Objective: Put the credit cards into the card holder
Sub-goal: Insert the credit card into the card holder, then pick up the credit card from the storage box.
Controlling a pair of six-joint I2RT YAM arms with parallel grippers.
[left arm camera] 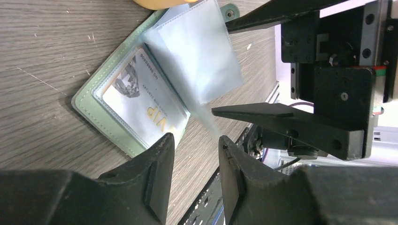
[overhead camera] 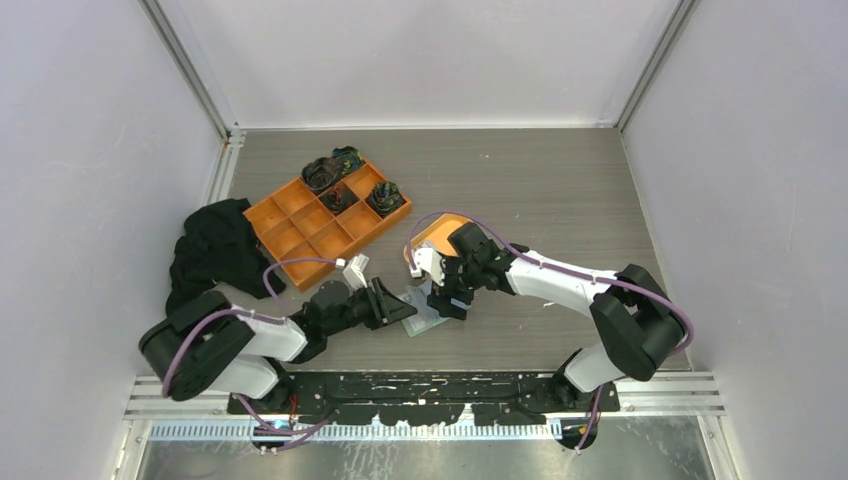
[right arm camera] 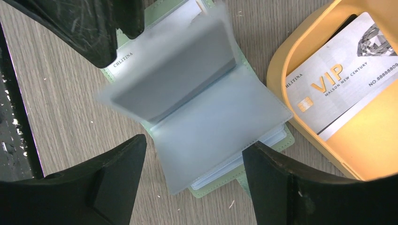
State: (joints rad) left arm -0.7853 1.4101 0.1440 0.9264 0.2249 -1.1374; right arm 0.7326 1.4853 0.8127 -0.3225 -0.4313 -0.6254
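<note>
Right gripper point(right arm camera: 195, 144) hung over the card holder point(left arm camera: 83, 99), jaws spread wide! The holder lay unfolded on the table point(overhead camera: 560, 200) between both arms, clear sleeves point(right arm camera: 187, 79) fanned up and blurred. Left gripper point(left arm camera: 195, 140) sat low at its edge, jaws partly apart, nothing between them. One credit card point(left arm camera: 141, 98) showed in a pocket; another card point(right arm camera: 338, 84) lay in the orange dish point(right arm camera: 274, 77) just beside.

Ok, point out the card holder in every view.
Top external: card holder low centre, just below the orange dish.
Left wrist: card holder left of centre, lying open.
Right wrist: card holder in the centre, sleeves fanned.
Shared landmark: orange dish, top edge in left wrist, right side in right wrist.
</note>
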